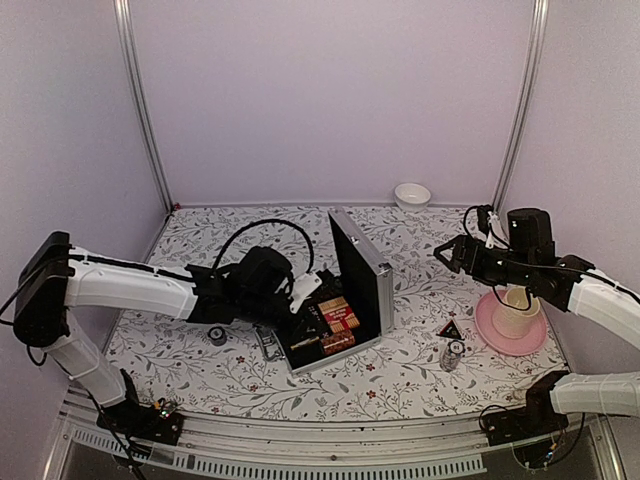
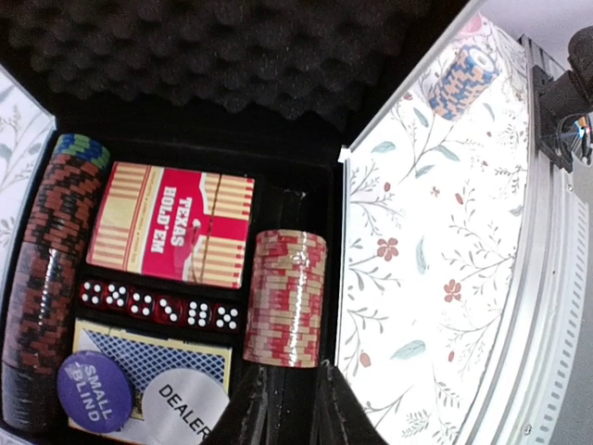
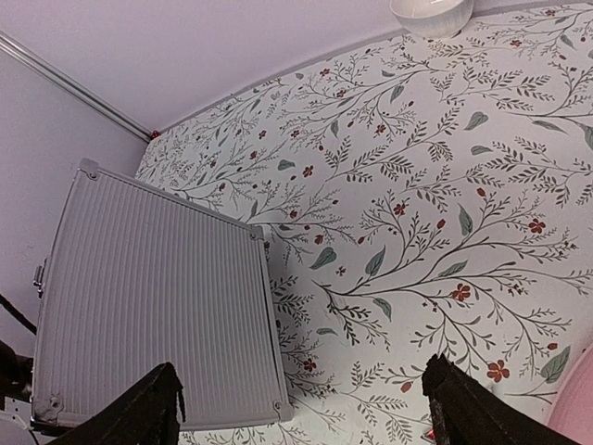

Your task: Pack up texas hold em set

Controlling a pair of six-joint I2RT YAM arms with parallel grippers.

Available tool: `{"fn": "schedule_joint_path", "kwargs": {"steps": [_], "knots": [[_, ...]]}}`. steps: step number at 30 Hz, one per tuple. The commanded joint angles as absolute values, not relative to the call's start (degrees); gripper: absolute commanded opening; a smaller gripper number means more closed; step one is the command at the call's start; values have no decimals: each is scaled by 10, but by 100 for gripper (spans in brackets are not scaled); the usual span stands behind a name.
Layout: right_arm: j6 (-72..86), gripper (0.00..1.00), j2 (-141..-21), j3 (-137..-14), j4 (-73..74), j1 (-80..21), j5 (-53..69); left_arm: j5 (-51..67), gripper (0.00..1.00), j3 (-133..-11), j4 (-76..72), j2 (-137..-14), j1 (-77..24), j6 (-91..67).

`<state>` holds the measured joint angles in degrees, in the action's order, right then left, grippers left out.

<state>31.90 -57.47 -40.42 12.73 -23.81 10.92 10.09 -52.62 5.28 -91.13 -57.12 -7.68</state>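
The silver briefcase [image 1: 362, 262] stands open mid-table with its lid upright; the ribbed outside of the lid shows in the right wrist view [image 3: 157, 306]. In the left wrist view the black-lined tray holds a red card deck [image 2: 176, 222], a blue deck [image 2: 153, 357], a row of dice [image 2: 157, 304], a long chip row [image 2: 51, 278], and purple and white buttons [image 2: 94, 389]. My left gripper [image 1: 300, 300] [image 2: 287, 371] is inside the case. It is narrowed on the near end of a red/white chip stack [image 2: 284, 298] lying in the right slot. My right gripper [image 1: 445, 252] [image 3: 301, 408] is open and empty, above the table right of the lid.
A blue and orange chip stack [image 2: 461, 82] lies on the cloth right of the case [image 1: 216, 336]. A black triangular piece [image 1: 450, 330] and a small round object [image 1: 453, 353] sit right of the case. A cream cup on a pink plate [image 1: 515, 315] and a white bowl [image 1: 412, 194] [image 3: 431, 14] stand at the right.
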Motion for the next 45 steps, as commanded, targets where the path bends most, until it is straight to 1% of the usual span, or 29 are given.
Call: {"fn": "schedule_joint_path", "kwargs": {"steps": [1, 4, 9, 12, 20, 30, 45], "knots": [[318, 91, -573, -399, 111, -235, 103, 122, 20, -504, 57, -906, -579, -113], [318, 89, -571, -399, 111, -235, 102, 144, 20, -498, 38, -908, -583, -124], [322, 87, -564, -395, 111, -235, 101, 146, 18, -500, 38, -929, -584, -119], [324, 86, -558, -391, 112, -235, 100, 135, 13, -505, 43, -942, -584, -111], [327, 86, -555, -390, 113, -235, 97, 130, 10, -504, 50, -955, -585, -109], [328, 86, -556, -390, 112, -235, 98, 112, 9, -521, 53, -985, -590, -100], [326, 87, -557, -392, 112, -235, 94, 115, 9, -579, 7, -1045, -591, -89]]}}
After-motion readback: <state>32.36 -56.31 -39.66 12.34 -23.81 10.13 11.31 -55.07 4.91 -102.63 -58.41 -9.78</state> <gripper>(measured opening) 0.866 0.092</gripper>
